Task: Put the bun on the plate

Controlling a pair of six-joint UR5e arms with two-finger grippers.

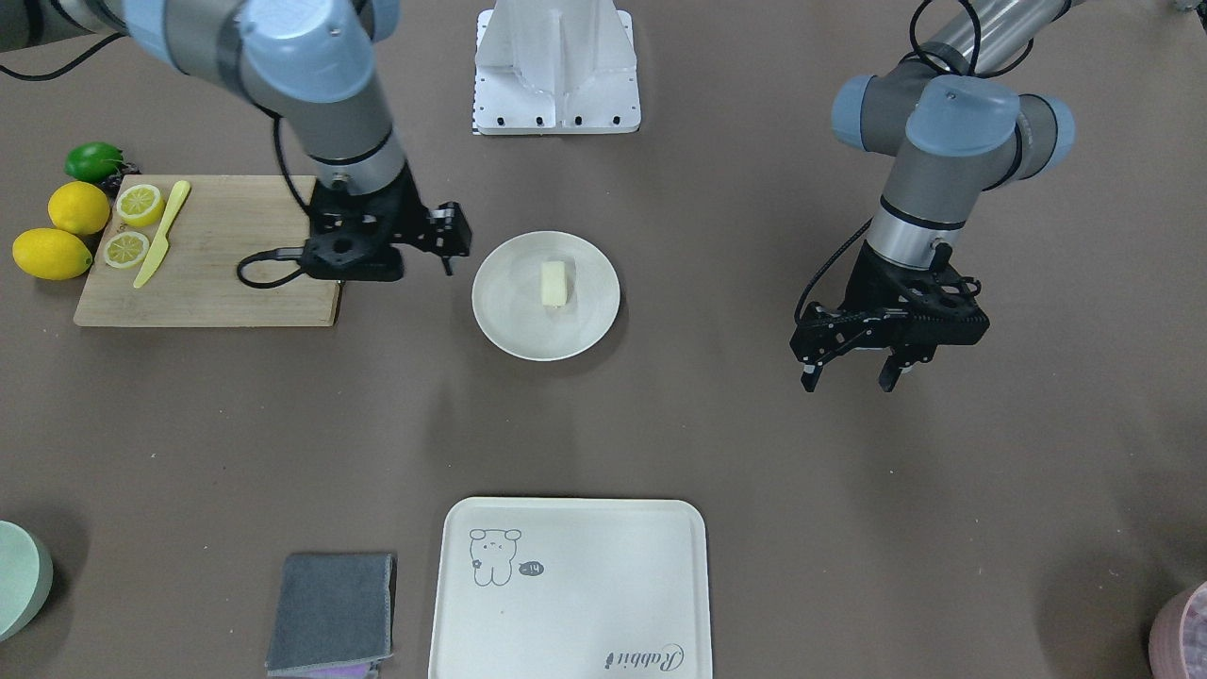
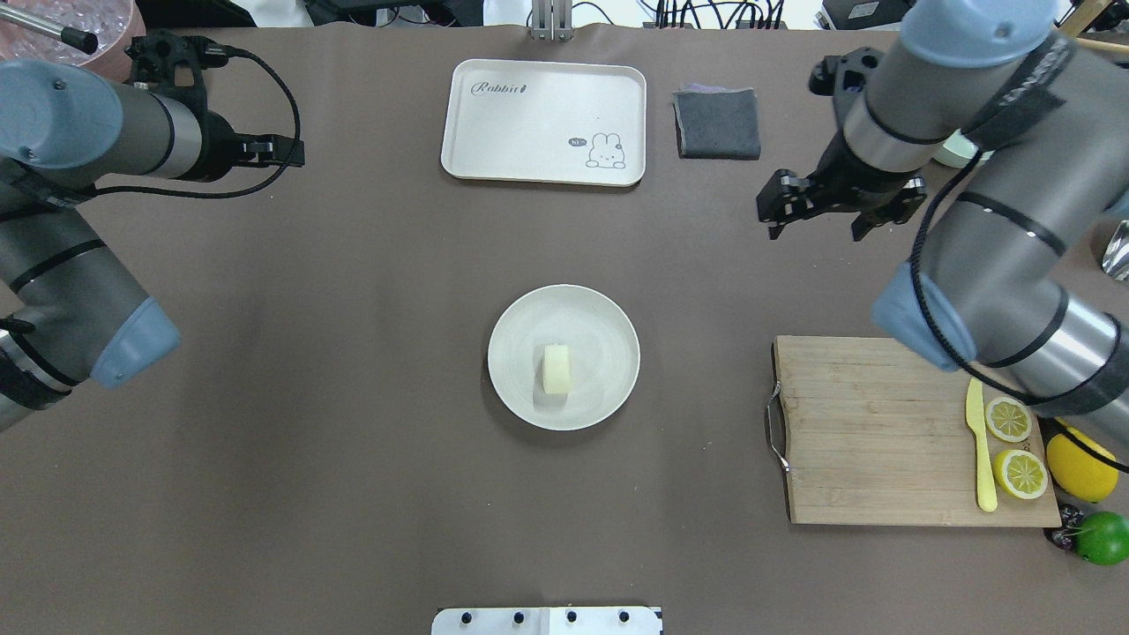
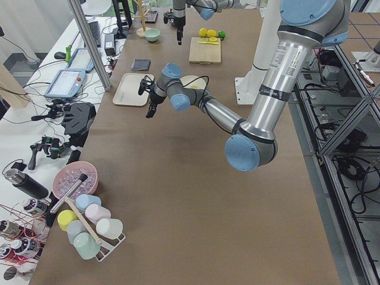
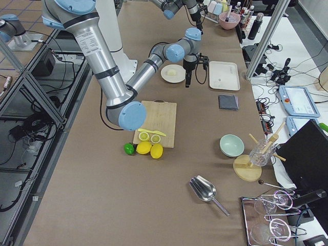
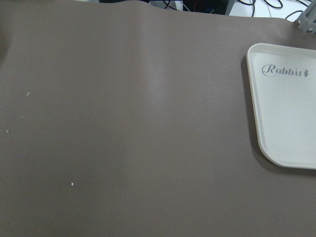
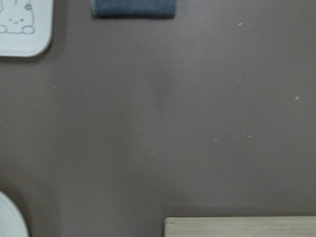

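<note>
Robotics lab: aluminium framing pole (image 3: 89,44), operator tablets (image 4: 294,100).

the pale cream bun (image 1: 553,283) lay on its side near the middle of the round off-white plate (image 1: 509,321), mid-table.

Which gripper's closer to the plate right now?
Right. The right gripper hangs open near the plate, on the side of the cutting board; the left gripper, also open, is farther off on the opposite side.
</note>
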